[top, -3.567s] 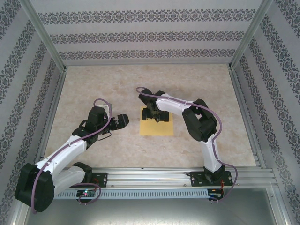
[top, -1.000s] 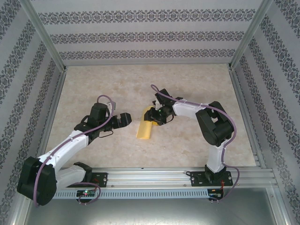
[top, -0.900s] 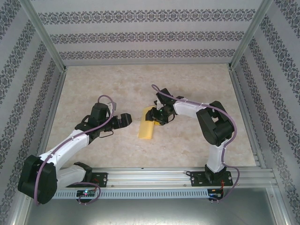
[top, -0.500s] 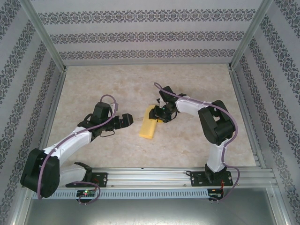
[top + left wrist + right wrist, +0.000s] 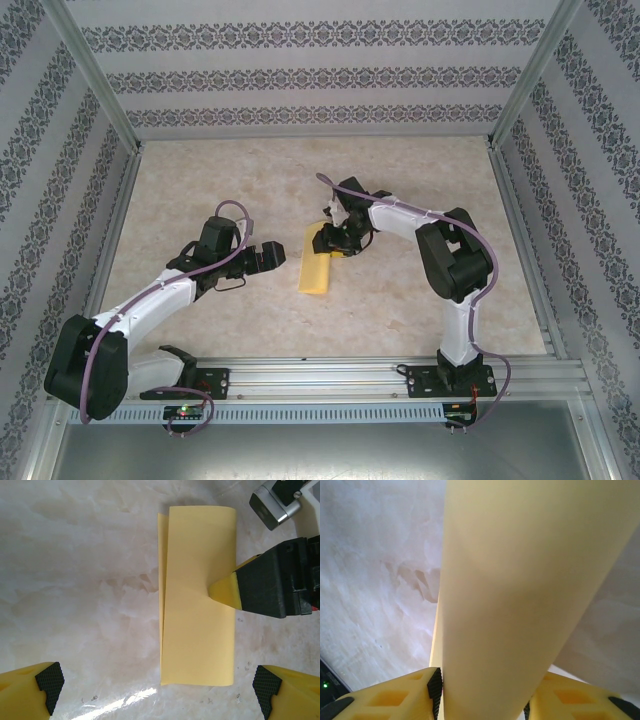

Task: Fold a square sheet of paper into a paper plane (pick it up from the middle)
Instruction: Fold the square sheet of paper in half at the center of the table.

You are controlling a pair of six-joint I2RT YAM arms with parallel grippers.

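Just beyond the base rail [image 5: 330, 378], on the marbled table [image 5: 190, 180], I saw the square sheet of paper [image 5: 315, 272]. It was plain yellow and doubled over into a long narrow strip, running almost straight away from the rail. Through the left wrist camera the two layers did not quite match: a thin sliver of the lower one stuck out along one long edge. The other long edge was a soft rounded fold, not a pressed crease. No wrinkles fanned out from the spot where it was pinched.

About as far from the rail as the strip's middle, and off to its left, the left gripper [image 5: 268, 257] hovered. Its jaws were spread as wide as they go, empty and clear of the paper.

A little farther from the rail, the right gripper [image 5: 333, 243] was clamped on the sheet's folded edge. The paper bulged up between its fingers [image 5: 395, 697] in the right wrist view.

Farthest from the rail stood the patterned back wall [image 5: 320, 75].

A few seconds before, the sheet had lain flat as a full square with the right gripper on its middle. A second before, the strip had been slanted to the rail; it had since swung nearly square to it.
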